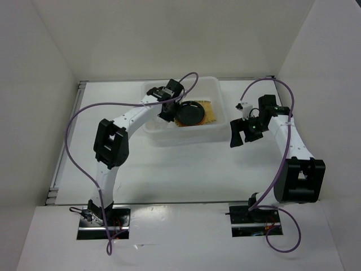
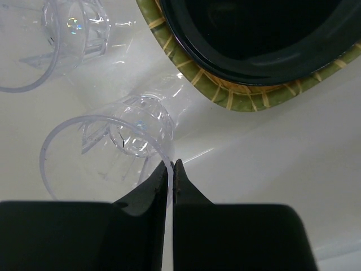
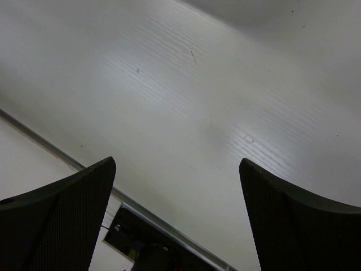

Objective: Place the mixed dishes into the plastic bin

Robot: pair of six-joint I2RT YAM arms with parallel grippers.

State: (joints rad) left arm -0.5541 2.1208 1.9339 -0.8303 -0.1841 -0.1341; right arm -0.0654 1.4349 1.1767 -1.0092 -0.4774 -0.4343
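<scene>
My left fingers [image 2: 151,195] pinch a glass cup [image 2: 135,127] by its rim inside the plastic bin [image 2: 271,169], beside the tray [image 2: 237,100], black plate [image 2: 254,34] and second cup [image 2: 53,34], while my right fingers [image 3: 62,217] stand apart and empty, so only letting go seems left.

A clear glass cup [image 2: 138,125] is seen pinched at its rim by the left gripper [image 2: 171,165]; a second cup [image 2: 70,31] lies beyond; the black plate [image 2: 254,34] is rested on the bamboo tray [image 2: 248,100].
</scene>
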